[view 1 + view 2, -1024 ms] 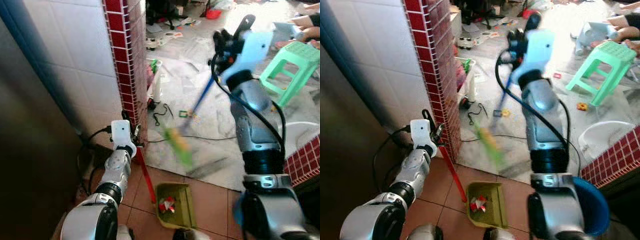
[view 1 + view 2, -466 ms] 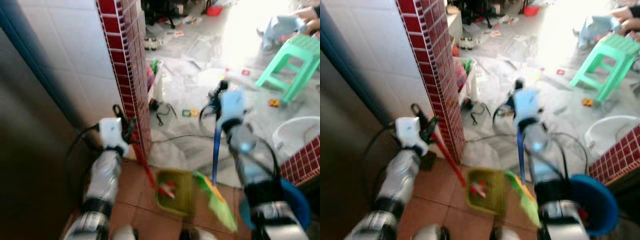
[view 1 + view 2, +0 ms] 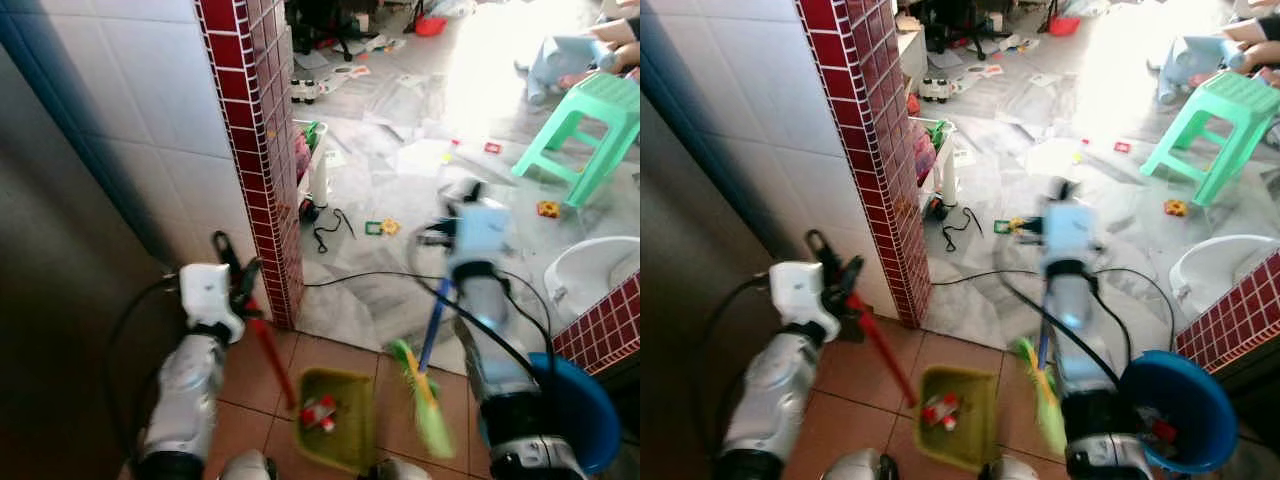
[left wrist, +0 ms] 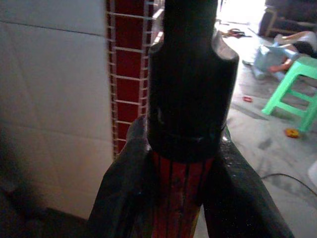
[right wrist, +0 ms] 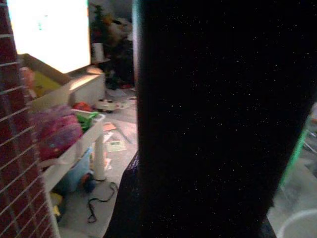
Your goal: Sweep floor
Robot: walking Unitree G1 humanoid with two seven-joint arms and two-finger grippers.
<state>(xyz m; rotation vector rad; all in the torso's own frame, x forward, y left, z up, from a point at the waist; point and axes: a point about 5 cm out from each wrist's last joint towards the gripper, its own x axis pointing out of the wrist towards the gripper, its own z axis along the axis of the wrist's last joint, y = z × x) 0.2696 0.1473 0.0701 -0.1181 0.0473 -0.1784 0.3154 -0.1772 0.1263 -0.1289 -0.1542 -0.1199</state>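
My left gripper (image 3: 240,276) is shut on the red handle (image 4: 181,198) of a yellow-green dustpan (image 3: 335,432). The pan rests on the orange floor tiles just before my feet, with red and white litter (image 3: 318,412) in it. In the left wrist view both black fingers (image 4: 124,198) clamp that handle below its black cap. My right gripper (image 3: 443,240) is shut on the blue handle (image 3: 432,325) of a broom. Its green brush head (image 3: 425,400) hangs just right of the dustpan, close to the floor. The dark handle (image 5: 213,119) takes up most of the right wrist view.
A red-tiled pillar corner (image 3: 250,150) stands close on my left. A blue bucket (image 3: 572,410) and a white basin (image 3: 600,270) are at my right. A green stool (image 3: 585,130), black cables (image 3: 330,225) and scattered toys lie on the grey floor ahead. A person's legs are far right.
The right arm has come down from its raised reach, bringing the broom head back from the grey floor to beside the dustpan. The left gripper still holds the dustpan handle; the camera has shifted.
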